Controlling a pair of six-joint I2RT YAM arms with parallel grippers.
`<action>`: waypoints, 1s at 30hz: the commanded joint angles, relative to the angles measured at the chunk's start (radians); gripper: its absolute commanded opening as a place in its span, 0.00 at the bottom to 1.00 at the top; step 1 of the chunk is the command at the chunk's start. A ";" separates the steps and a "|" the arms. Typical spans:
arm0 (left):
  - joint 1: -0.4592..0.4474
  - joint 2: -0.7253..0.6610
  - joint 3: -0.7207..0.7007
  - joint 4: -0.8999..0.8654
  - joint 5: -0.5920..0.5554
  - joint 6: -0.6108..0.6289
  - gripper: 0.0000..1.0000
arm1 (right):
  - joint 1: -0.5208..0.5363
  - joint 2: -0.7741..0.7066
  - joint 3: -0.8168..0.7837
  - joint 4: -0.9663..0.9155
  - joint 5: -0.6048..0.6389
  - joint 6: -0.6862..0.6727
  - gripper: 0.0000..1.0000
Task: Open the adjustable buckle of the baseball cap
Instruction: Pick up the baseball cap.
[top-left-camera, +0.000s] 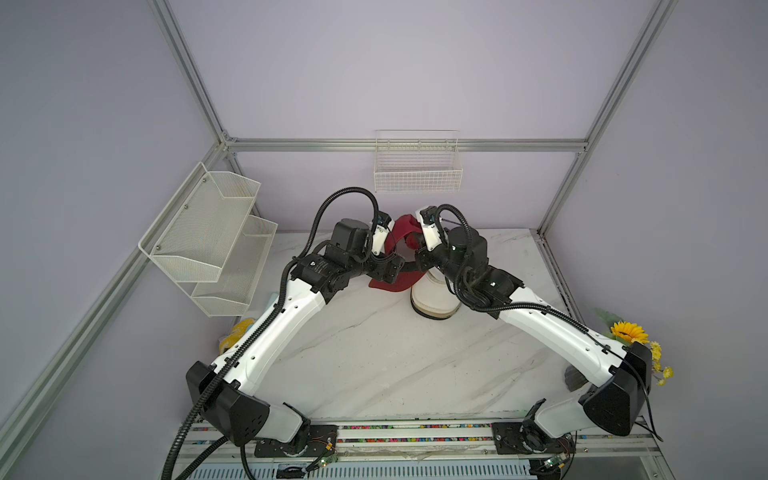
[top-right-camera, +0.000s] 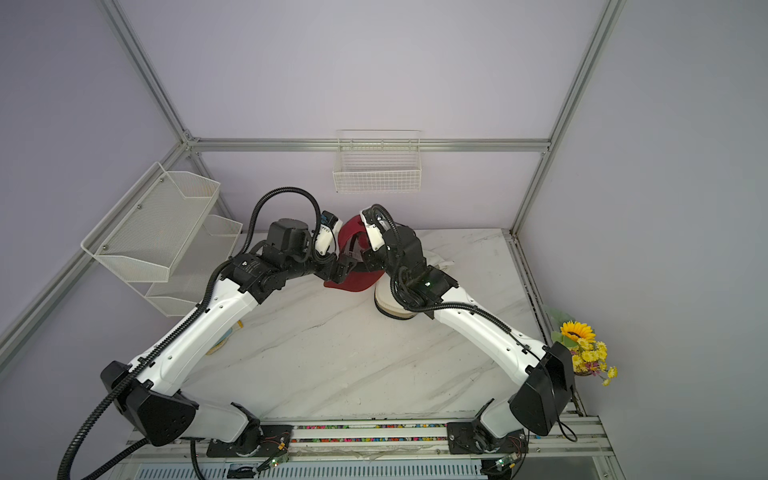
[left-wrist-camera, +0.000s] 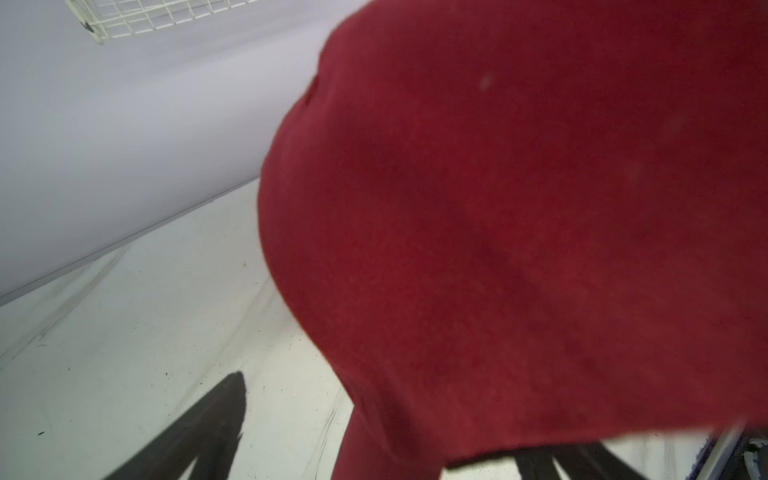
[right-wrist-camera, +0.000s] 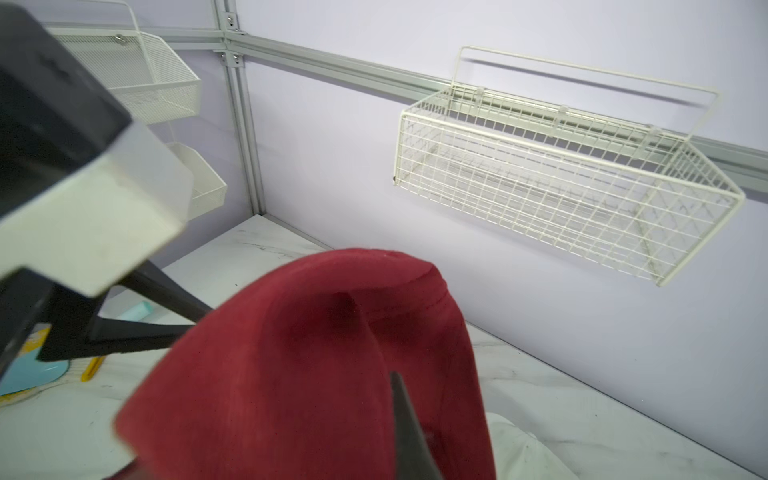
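In both top views the red baseball cap (top-left-camera: 404, 227) is held between the two arms, at the middle of the far edge of the counter (top-left-camera: 374, 357). Its brim (top-right-camera: 353, 286) is the lowest part and points toward the near edge, a little to the left, while the crown rises toward the back wall. From this I judge that the long axis runs from near to far, with the open back turned upward. The right claw (top-right-camera: 366, 257) is closed tight on the cap near that opening. The left claw (top-right-camera: 343, 266) is just beside it with spread jaws and holds nothing. In the left wrist view red cloth fills the middle and right, and two dark fingers (left-wrist-camera: 216, 419) stand wide apart below it. In the right wrist view one finger (right-wrist-camera: 409, 432) presses the cloth. The buckle itself I cannot see. For this step, I think the right claw should hold firm, and the left one should take only the strap end and pull along the strap, without catching the crown cloth.
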 joint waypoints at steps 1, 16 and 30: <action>0.005 -0.077 0.033 0.057 0.035 0.039 1.00 | 0.005 0.033 0.060 -0.090 -0.106 -0.013 0.02; 0.006 0.045 0.105 0.073 0.120 0.079 0.95 | 0.031 0.102 0.131 -0.181 -0.128 -0.038 0.02; 0.007 0.089 0.137 0.048 0.147 0.103 0.07 | 0.034 0.085 0.137 -0.198 -0.141 -0.048 0.04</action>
